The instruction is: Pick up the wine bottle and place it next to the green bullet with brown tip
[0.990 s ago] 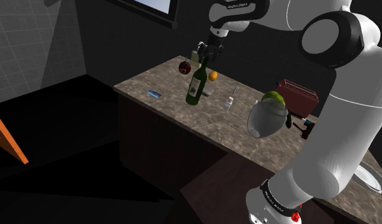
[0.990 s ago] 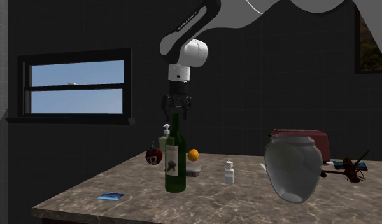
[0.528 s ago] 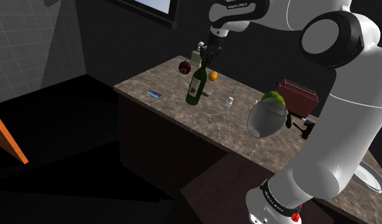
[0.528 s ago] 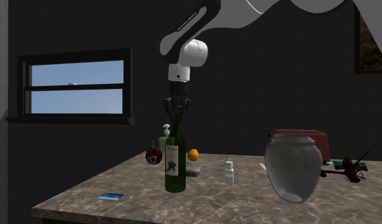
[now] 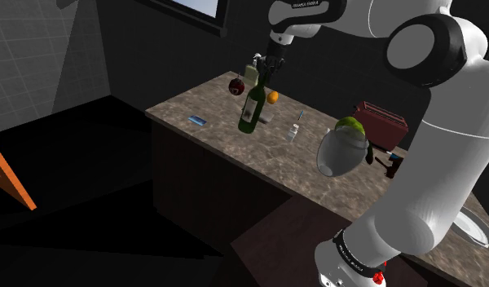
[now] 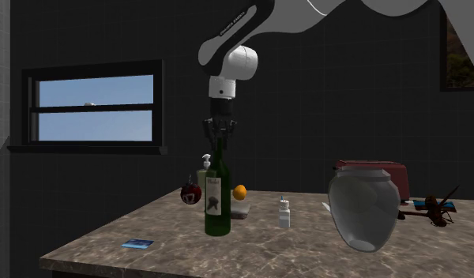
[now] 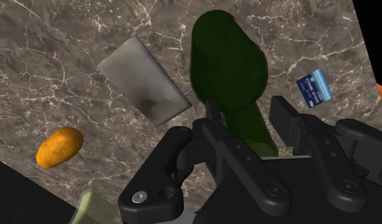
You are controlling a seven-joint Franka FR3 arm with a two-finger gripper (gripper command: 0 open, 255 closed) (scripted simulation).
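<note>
Your gripper (image 6: 220,139) points straight down, its fingers (image 7: 284,118) clasped on the neck of the dark green wine bottle (image 6: 217,201). The bottle is upright at the marble countertop (image 6: 306,249), just beside a grey block (image 7: 143,79) and near an orange (image 6: 240,192). Above the gripper the wrist hangs vertical, and the white arm arches in from the second exterior view's upper right.

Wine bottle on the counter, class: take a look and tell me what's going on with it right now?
A white robot arm reaches down from above, and its black tool is closed on the neck of the dark green wine bottle. The bottle is upright over the marbled counter, near an orange and a grey slab. Whether its base has left the counter is hard to tell, and it has not yet been carried anywhere.
</note>
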